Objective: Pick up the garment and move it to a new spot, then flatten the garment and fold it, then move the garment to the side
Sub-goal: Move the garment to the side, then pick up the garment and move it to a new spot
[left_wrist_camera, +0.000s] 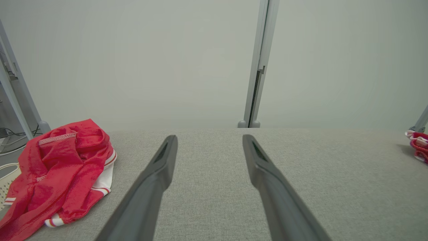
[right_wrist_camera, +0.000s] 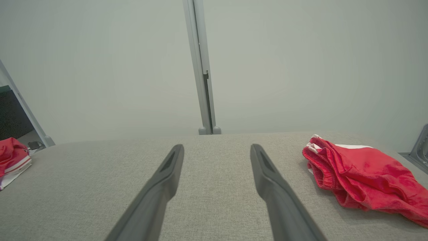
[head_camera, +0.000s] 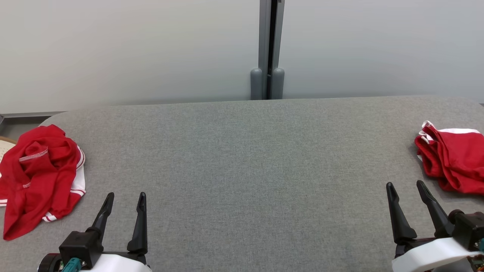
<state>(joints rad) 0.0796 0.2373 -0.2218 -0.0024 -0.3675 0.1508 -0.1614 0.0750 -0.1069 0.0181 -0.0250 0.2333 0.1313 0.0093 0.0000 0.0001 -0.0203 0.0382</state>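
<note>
A crumpled red garment with white trim lies at the left edge of the grey table; the left wrist view has it at the lower left. A second red garment, folded, rests at the table's right edge and lies right of my right fingers. My left gripper hovers open near the front left, just right of the crumpled garment, holding nothing. My right gripper stands open at the front right, just left of the folded garment, with nothing between its fingers.
A pale partition wall with a grey post stands behind the table's far edge. A pale object peeks out beyond the table's left edge, behind the crumpled garment.
</note>
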